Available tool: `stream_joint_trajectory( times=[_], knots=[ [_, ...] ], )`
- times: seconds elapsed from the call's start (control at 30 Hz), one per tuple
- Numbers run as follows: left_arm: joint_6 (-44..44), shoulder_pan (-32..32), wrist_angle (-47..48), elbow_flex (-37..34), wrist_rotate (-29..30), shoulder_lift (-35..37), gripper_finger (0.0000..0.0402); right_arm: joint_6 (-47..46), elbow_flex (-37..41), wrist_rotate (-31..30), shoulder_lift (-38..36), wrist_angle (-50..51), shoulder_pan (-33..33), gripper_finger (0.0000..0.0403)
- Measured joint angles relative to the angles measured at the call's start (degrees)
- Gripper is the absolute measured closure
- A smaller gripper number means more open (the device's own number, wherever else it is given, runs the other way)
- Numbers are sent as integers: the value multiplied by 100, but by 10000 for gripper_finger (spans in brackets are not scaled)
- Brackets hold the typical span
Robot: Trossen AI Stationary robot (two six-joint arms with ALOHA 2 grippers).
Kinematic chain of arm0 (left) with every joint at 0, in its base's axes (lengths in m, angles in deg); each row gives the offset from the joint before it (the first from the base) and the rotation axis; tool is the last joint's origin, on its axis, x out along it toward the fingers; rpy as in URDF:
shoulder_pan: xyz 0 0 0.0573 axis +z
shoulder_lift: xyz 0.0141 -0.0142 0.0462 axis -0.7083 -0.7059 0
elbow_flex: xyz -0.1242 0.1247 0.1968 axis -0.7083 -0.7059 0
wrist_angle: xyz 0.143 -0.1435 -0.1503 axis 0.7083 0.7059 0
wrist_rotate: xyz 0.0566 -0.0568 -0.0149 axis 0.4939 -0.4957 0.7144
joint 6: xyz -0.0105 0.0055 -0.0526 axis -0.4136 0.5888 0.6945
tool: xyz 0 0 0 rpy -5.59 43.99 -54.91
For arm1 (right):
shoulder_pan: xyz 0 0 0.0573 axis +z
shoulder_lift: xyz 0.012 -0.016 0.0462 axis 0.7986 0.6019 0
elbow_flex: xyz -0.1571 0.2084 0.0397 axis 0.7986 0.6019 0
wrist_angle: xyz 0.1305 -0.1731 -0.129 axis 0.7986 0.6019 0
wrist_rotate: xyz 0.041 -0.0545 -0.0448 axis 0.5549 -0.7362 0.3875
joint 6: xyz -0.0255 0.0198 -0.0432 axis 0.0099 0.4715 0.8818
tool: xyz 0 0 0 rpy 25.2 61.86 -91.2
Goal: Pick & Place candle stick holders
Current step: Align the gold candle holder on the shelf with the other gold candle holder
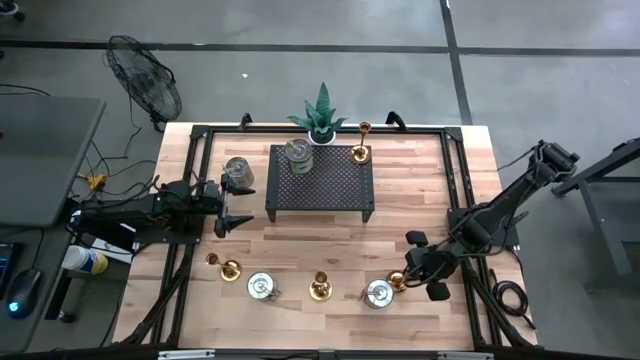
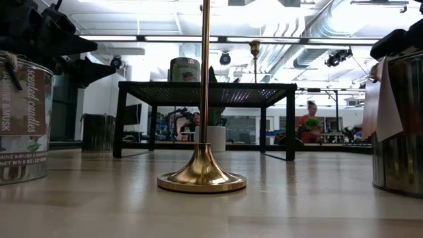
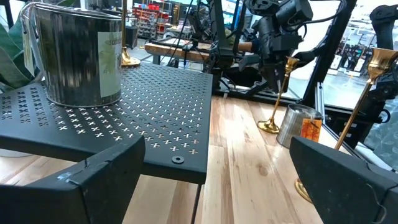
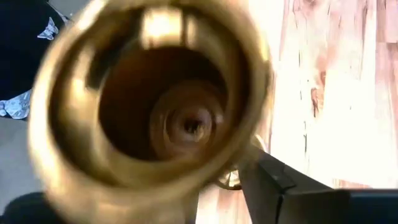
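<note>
Several brass candle stick holders and silvery candle tins stand in a row near the table's front edge. My right gripper point(image 1: 412, 268) slants down over another brass holder point(image 1: 397, 282), at the top of its stem point(image 3: 284, 71). That holder's base point(image 3: 268, 126) rests on the wood, and its cup point(image 4: 155, 106) fills the right wrist view. On the black rack point(image 1: 320, 182) stand a silvery candle tin and a brass holder point(image 1: 360, 153). My left gripper point(image 1: 232, 207) waits open at the left, beside a silvery candle tin.
A spiky green plant in a white pot point(image 1: 321, 118) stands behind the rack at the far edge. Black frame rails point(image 1: 455, 170) run along the table's sides. Bare wood lies between the rack and the front row. People show in the room beyond point(image 2: 310, 116).
</note>
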Motion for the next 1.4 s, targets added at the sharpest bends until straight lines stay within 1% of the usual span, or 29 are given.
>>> stream_joint_trajectory(
  times=[0.27, 0.4, 0.53, 0.8, 1.07, 1.13, 1.3, 1.4],
  knots=[
    [2, 1, 0, 4, -1, -1, 9, 116, 0, -67, 0, -6, -1, 248],
    [0, -1, 2, 4, -1, 1, 9, 296, 0, -138, 2, -155, -1, 241],
    [0, 0, 1, 4, -1, 1, 9, 505, 0, -303, 2, -432, -2, 262],
    [0, -1, 2, 4, -1, -1, 9, 582, 0, -278, 2, -341, -2, 317],
    [0, -1, 0, 4, -1, -1, 9, 609, -2, -315, 4, -352, -4, 386],
    [2, -1, 2, 3, -1, -1, 9, 602, -2, -299, 4, -365, -2, 393],
    [1, -1, 1, 2, 1, -1, 9, 582, -4, -374, 4, -358, -2, 385],
    [1, -1, 2, 2, 1, 1, 9, 585, -4, -359, -17, -347, -6, 395]
  ],
)
